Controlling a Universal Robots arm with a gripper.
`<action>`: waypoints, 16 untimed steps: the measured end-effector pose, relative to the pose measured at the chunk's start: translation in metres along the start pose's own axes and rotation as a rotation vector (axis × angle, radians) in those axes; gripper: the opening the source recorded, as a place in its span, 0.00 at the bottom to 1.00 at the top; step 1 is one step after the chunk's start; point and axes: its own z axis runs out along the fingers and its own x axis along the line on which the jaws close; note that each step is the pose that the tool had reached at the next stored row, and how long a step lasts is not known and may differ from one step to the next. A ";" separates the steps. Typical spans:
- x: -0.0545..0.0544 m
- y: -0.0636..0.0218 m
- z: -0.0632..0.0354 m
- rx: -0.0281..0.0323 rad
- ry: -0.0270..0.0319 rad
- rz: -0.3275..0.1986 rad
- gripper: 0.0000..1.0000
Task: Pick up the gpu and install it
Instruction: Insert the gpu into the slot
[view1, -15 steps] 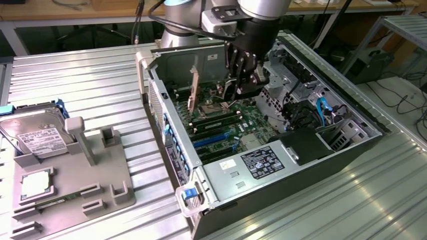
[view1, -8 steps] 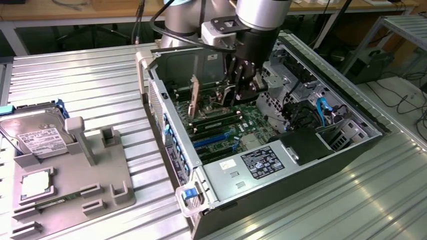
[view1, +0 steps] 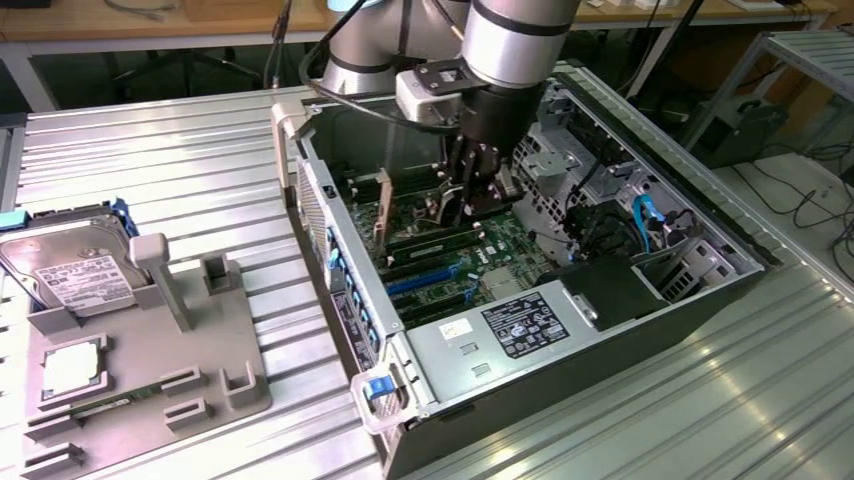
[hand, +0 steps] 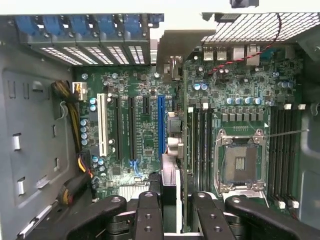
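Item: gpu (hand: 170, 182), edge-on, clamped between your gripper's (hand: 170, 212) fingers (hand: 148, 215), held over the motherboard (hand: 140, 125) inside the open PC case (view1: 441, 350), just beside the blue expansion slot (hand: 161, 125).
Status: you have the pick-up done. Seating is not confirmed; whether the card's edge touches the slot cannot be told.
Also on tabletop (view1: 160, 150): grey fixture (view1: 134, 360) with hard drive (view1: 67, 265).

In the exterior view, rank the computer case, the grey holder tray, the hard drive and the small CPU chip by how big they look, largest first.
1. Computer case, by far the largest.
2. Grey holder tray.
3. Hard drive, partly hidden behind the tray's posts.
4. CPU chip, smallest.

The tray's things sit at a similar distance, so that order looks reliable.
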 end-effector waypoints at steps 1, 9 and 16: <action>0.000 0.0001 0.0019 0.0001 -0.0001 0.000 0.28; 0.000 0.0046 0.0179 -0.0001 -0.0010 0.001 0.28; 0.003 0.0062 0.0353 -0.0040 -0.0010 0.000 0.28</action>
